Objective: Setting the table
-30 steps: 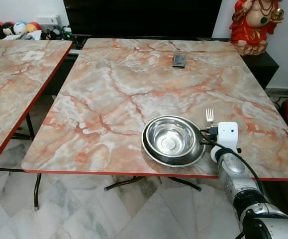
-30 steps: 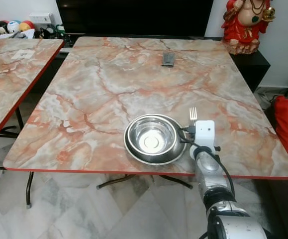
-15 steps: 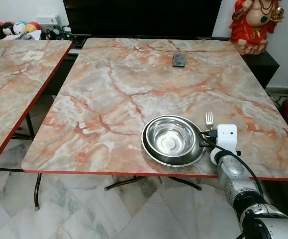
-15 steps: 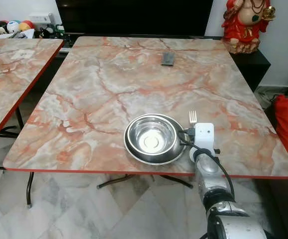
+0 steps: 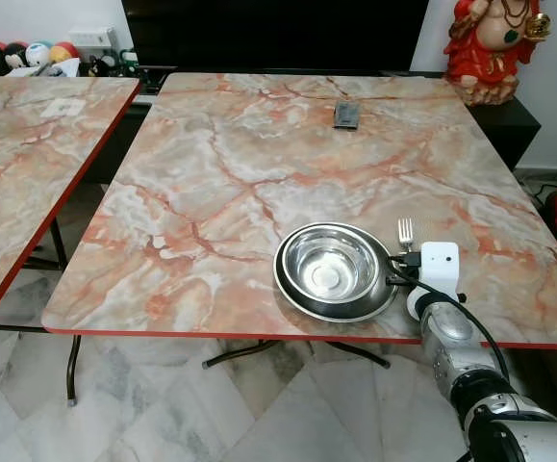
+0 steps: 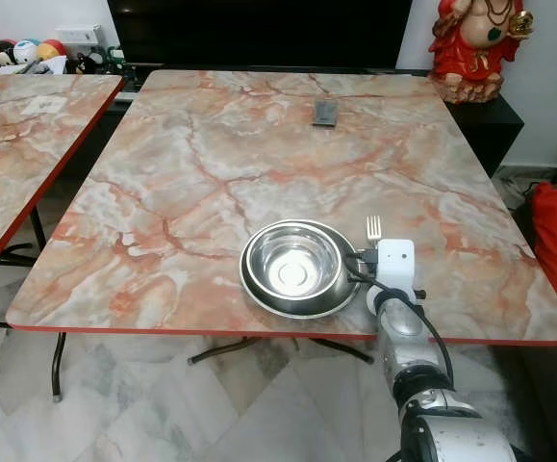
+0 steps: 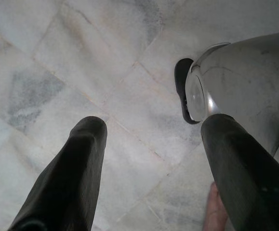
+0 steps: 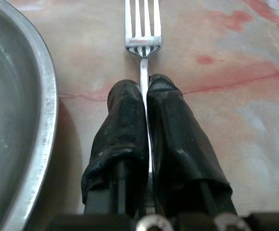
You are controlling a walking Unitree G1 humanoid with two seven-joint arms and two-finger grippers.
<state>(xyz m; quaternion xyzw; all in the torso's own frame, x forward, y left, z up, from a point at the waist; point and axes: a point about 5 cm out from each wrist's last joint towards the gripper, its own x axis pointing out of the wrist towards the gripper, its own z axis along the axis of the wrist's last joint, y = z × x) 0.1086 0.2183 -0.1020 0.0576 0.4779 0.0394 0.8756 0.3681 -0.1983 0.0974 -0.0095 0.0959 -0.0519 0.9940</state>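
Right gripper (image 8: 145, 91) clamped on slim silver metal fork (image 8: 143, 29), lower right of frame, just beside stacked steel bowl and plate (image 5: 334, 271) on pink marble table (image 5: 240, 164). Best lowered flat, parallel to plate, then released. Left gripper (image 7: 151, 144) spread apart, idle above floor.

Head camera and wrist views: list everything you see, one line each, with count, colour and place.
table: one, orange-pink marble top, centre
second table: one, same marble, robot's left
bowl: one, steel, on plate near front edge
plate: one, steel, under bowl
fork: one, steel, right of bowl
dark flat object: one, far side of table
statue: one, red, far right
right gripper: jaws shut on fork handle
left gripper: jaws open, above floor
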